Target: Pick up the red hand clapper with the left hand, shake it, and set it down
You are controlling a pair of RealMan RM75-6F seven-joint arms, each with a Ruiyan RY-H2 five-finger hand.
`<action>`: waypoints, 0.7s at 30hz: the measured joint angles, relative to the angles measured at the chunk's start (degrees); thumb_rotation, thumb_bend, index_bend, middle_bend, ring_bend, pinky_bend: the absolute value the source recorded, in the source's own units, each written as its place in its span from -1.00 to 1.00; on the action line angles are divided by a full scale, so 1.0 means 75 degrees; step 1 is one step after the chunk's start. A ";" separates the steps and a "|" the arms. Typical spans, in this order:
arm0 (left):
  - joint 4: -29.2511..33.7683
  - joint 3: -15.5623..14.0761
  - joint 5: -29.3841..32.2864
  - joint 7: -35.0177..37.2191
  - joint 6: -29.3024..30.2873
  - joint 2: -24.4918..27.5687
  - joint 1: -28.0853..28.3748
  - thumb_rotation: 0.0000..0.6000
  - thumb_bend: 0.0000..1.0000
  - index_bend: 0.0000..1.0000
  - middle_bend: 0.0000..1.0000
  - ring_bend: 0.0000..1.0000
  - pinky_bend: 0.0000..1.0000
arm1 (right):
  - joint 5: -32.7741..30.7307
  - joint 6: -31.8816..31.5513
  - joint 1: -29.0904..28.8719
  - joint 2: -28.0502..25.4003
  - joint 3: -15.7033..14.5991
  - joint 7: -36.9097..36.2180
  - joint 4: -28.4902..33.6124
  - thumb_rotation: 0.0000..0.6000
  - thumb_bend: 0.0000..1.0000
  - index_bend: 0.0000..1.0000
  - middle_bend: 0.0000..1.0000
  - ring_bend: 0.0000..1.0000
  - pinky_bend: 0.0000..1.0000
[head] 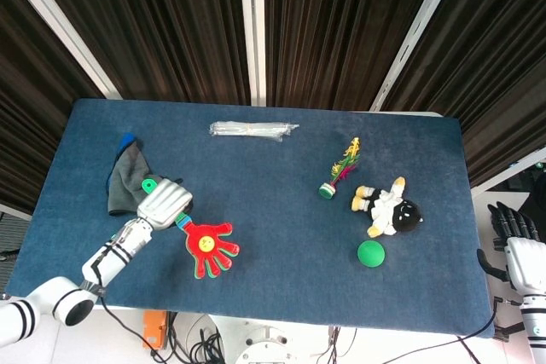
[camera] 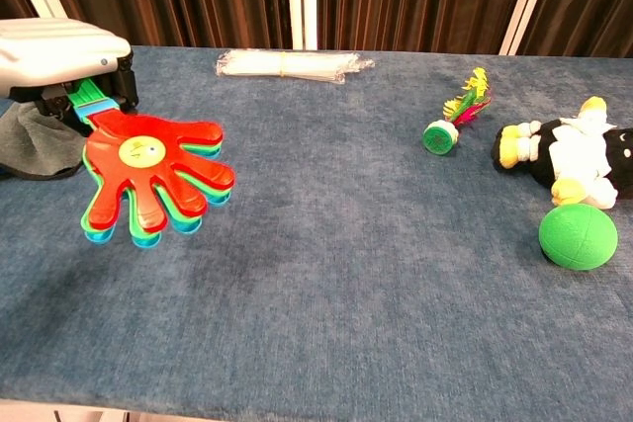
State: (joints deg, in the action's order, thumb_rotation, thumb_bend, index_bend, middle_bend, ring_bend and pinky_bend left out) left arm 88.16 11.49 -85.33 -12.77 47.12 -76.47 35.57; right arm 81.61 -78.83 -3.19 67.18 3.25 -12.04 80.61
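Note:
My left hand [head: 163, 204] [camera: 61, 58] grips the green handle of the red hand clapper [head: 209, 249] [camera: 148, 177]. The clapper's red palm faces up, with green and blue layers under it, and it hangs just above the blue table [head: 281, 202] at the front left. In the chest view its fingers point toward the camera. My right hand [head: 519, 245] sits off the table's right edge, low at the frame's side, holding nothing; how its fingers lie is hard to read.
A grey cloth [head: 126, 178] [camera: 35, 140] lies behind my left hand. A clear wrapped bundle [head: 252, 130] lies at the back. A feathered shuttlecock [head: 339, 172], a plush toy [head: 388, 206] and a green ball [head: 370, 253] lie at the right.

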 measured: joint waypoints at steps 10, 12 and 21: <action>-0.0025 -0.0094 0.0972 0.0625 0.0478 -0.0466 0.0006 1.00 0.56 1.00 1.00 1.00 1.00 | 0.0012 0.0023 -0.0021 0.0011 0.0002 0.0025 -0.0001 1.00 -0.36 -1.00 -1.00 -1.00 -1.00; -0.0072 -0.0077 0.1215 0.0261 0.0630 -0.0711 0.0020 1.00 0.54 1.00 1.00 1.00 1.00 | -0.0006 0.0034 -0.0027 0.0006 0.0013 0.0032 0.0002 1.00 -0.36 -1.00 -1.00 -1.00 -1.00; -0.0429 0.0065 0.2587 -0.0925 0.0851 -0.1541 0.0232 0.69 0.04 -0.33 0.04 0.06 0.24 | -0.0105 0.0137 -0.0037 0.0036 0.0031 -0.0068 -0.0134 1.00 -0.36 -1.00 -1.00 -1.00 -1.00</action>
State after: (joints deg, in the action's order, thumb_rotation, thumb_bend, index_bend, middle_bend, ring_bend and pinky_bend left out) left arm 84.95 11.98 -65.92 -19.70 53.50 -88.03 37.31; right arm 80.82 -77.80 -3.47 67.44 3.49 -12.55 79.60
